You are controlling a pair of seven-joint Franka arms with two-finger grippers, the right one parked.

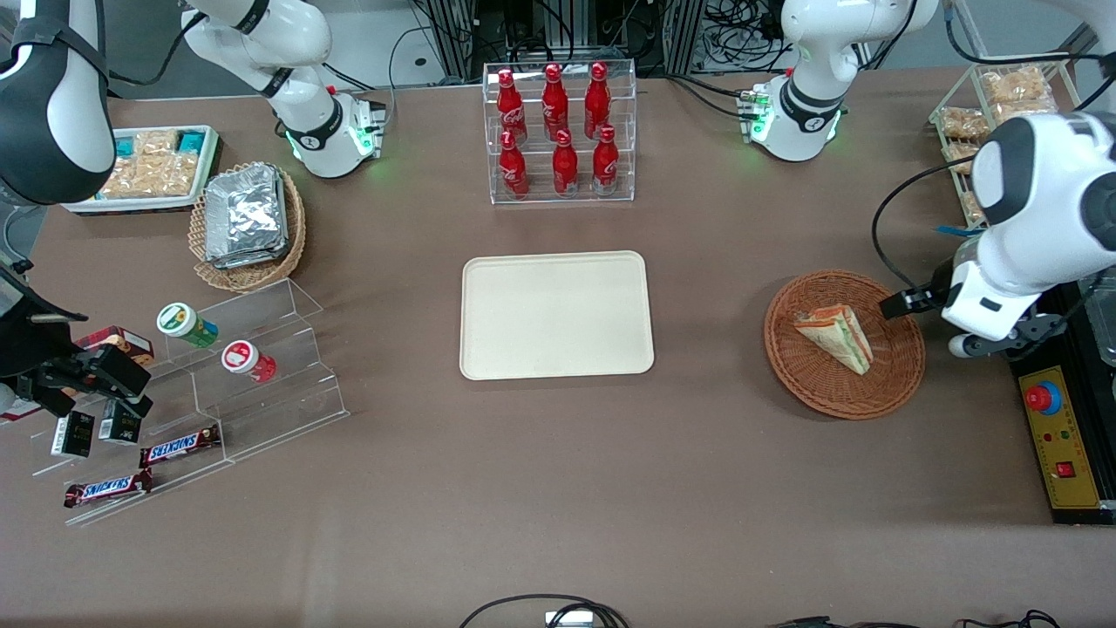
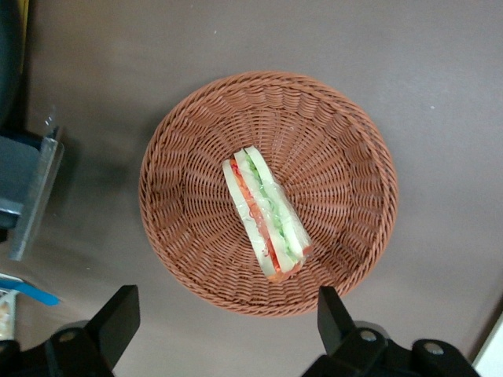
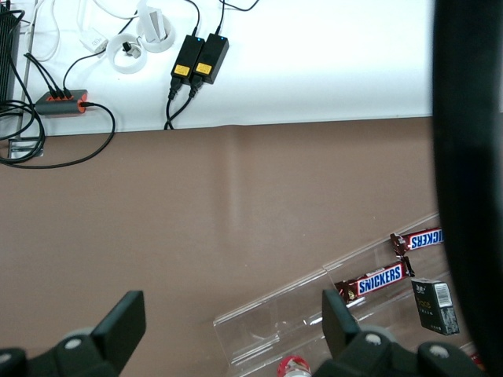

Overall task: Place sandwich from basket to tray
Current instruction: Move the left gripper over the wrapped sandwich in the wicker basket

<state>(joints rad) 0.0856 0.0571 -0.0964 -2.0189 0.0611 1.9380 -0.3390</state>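
Hovering above the basket point(image 2: 269, 192), the left arm's hand point(image 2: 228, 318) holds nothing, its two black fingers point(image 2: 118, 314) spread wide apart. The sandwich point(image 2: 265, 214) lies in the middle of the basket, a wrapped wedge with pale bread and layers of red, orange and green; it touches the woven bottom and nothing touches it from above. In the front view the basket point(image 1: 844, 344) sits on the brown bench point(image 1: 558, 488) toward the working arm's end, and the sandwich point(image 1: 835, 335) rests inside it. The tray point(image 1: 556, 316) lies flat at the middle of the bench, well apart from the basket. Farther from the front camera than the tray stands a clear rack of red bottles point(image 1: 558, 131) with white script too small to read. Toward the parked arm's end, two brown candy bars point(image 1: 179, 448) on a clear stepped stand read "SNICKERS".
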